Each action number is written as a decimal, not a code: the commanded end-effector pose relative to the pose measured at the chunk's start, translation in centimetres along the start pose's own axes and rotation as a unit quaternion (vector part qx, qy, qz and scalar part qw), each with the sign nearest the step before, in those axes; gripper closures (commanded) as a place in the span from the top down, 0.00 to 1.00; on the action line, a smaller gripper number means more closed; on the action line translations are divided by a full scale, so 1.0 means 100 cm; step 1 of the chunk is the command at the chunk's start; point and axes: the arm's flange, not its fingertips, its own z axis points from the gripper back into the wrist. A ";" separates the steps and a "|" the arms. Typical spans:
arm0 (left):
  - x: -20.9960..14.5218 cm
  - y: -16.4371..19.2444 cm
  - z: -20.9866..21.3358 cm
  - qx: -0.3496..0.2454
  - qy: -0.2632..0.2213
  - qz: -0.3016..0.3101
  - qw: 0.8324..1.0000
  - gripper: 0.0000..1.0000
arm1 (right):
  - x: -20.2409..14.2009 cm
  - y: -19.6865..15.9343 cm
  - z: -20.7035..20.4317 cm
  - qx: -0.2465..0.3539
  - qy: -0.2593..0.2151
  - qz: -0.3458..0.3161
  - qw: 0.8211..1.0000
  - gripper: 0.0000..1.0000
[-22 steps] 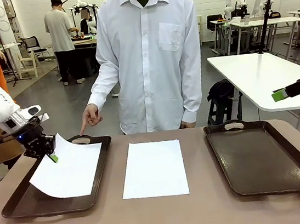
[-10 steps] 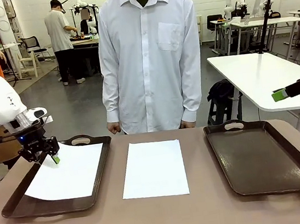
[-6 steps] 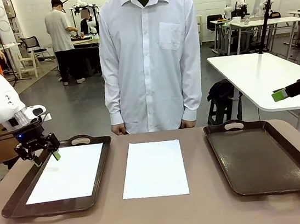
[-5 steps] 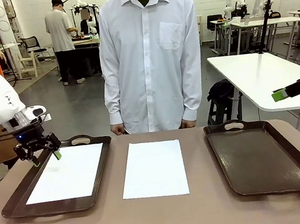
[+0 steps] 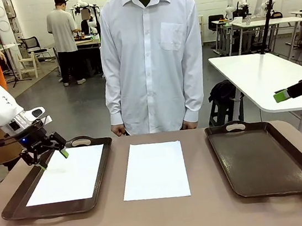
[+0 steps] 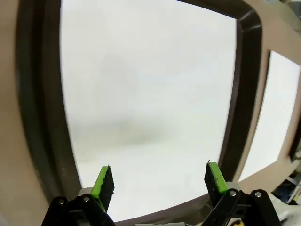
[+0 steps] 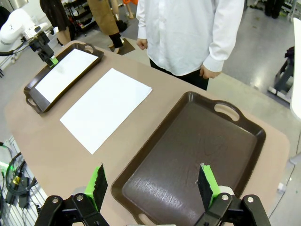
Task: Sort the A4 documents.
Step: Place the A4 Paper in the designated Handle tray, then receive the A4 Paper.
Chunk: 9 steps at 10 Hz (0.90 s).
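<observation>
Right, my left gripper [image 5: 51, 158] hangs over the far left corner of the left tray [image 5: 22, 191], jaws spread wide with nothing between them. One A4 sheet [image 5: 65, 174] lies flat inside that tray, square to its walls. In the left wrist view the pads look clear of the paper, though I can't be sure of the gap.

I judge this step to be backing away from the placed sheet. I'd lift straight up first and only then swing toward the middle, so that a pad doesn't catch the paper's far edge and skew it.

The second sheet [image 5: 154, 170] lies on the bare table [image 5: 165, 222], between the two trays and in front of the person [image 5: 152, 57]. The right tray [image 5: 263, 159] holds nothing. My right gripper [image 7: 153, 183] hovers high above that tray's near end, its jaws also wide apart and empty.

The middle sheet is flat on the tabletop and will be awkward to pinch. I'd go for a corner at a shallow angle and press lightly, so that the paper buckles up between the pads. Which tray it belongs in I can't tell from here.
</observation>
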 end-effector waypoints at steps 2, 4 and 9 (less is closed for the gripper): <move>0.004 0.002 0.005 0.057 -0.006 -0.015 0.998 1.00 | -0.001 -0.001 -0.002 0.007 -0.002 -0.003 1.000 1.00; 0.004 0.002 0.005 0.057 -0.006 -0.015 0.998 1.00 | -0.001 -0.001 -0.002 0.007 -0.002 -0.003 1.000 1.00; 0.004 0.002 0.005 0.057 -0.006 -0.015 0.998 1.00 | -0.001 -0.001 -0.002 0.007 -0.002 -0.003 1.000 1.00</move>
